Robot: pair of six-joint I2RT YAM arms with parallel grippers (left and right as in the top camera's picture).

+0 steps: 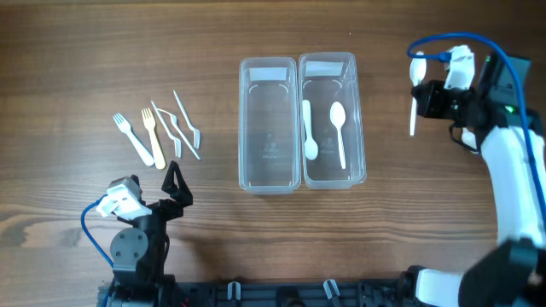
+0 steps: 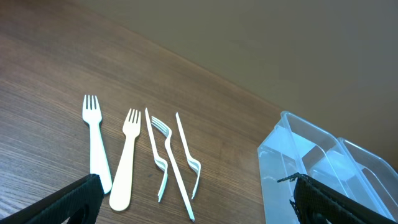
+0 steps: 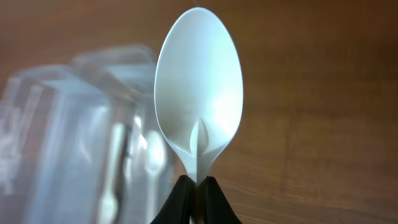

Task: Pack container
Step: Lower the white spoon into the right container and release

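Observation:
Two clear plastic containers stand side by side mid-table: the left one (image 1: 269,173) holds nothing, the right one (image 1: 359,128) holds two white spoons (image 1: 339,128). Several white forks and one cream fork (image 1: 152,136) lie in a row at the left; they also show in the left wrist view (image 2: 127,162). My right gripper (image 1: 424,98) is shut on a white spoon (image 3: 198,93), held above the table to the right of the containers. My left gripper (image 1: 177,186) is open and empty, raised near the forks, left of the containers.
Bare wooden table lies around the containers. The left arm's base (image 1: 132,247) sits at the front left, the right arm (image 1: 512,170) runs along the right edge. The containers' corner (image 2: 311,162) shows in the left wrist view.

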